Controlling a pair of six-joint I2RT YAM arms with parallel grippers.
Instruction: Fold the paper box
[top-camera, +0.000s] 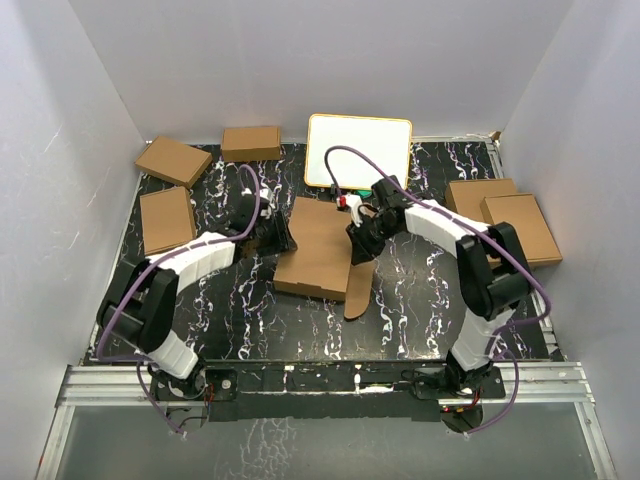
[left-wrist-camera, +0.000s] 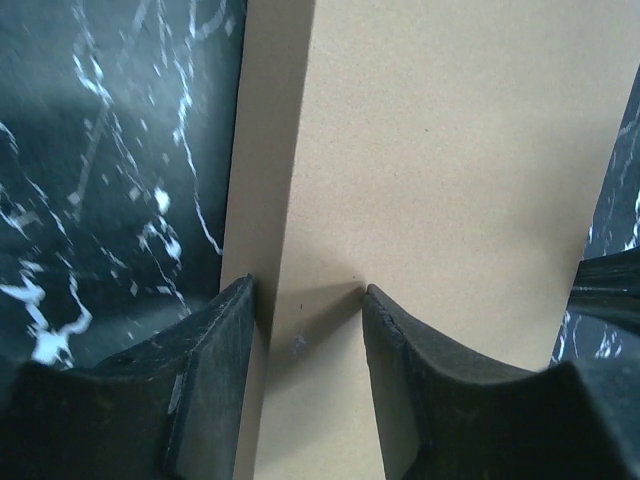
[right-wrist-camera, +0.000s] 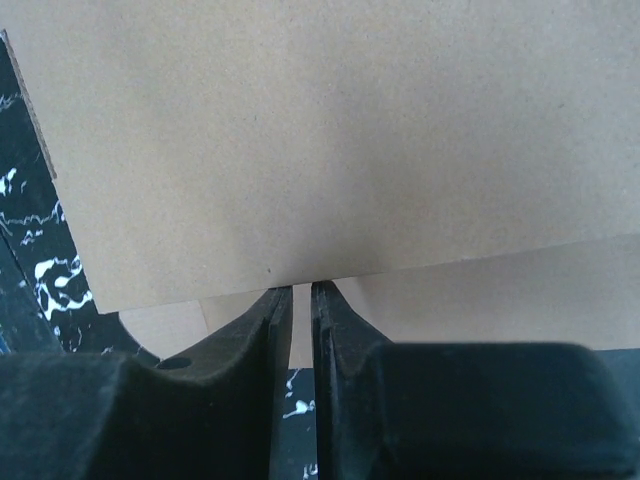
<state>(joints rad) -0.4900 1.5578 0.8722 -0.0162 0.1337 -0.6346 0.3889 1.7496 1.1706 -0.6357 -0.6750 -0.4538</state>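
Your right hand (right-wrist-camera: 302, 288), nearly shut, is at the paper box (top-camera: 318, 250) at 3 o'clock. Your left hand (left-wrist-camera: 308, 295), half-open, apparently straddles its 9 o'clock edge. Close both, then raise both sides evenly.

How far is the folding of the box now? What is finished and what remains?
Done: the box lies in the centre, its main panels apparently folded over. In hand: the right gripper, nearly shut, is at its right edge; the left gripper, jaws apart, sits at its left side. Left: one flap sticks out at the near right, not yet tucked.
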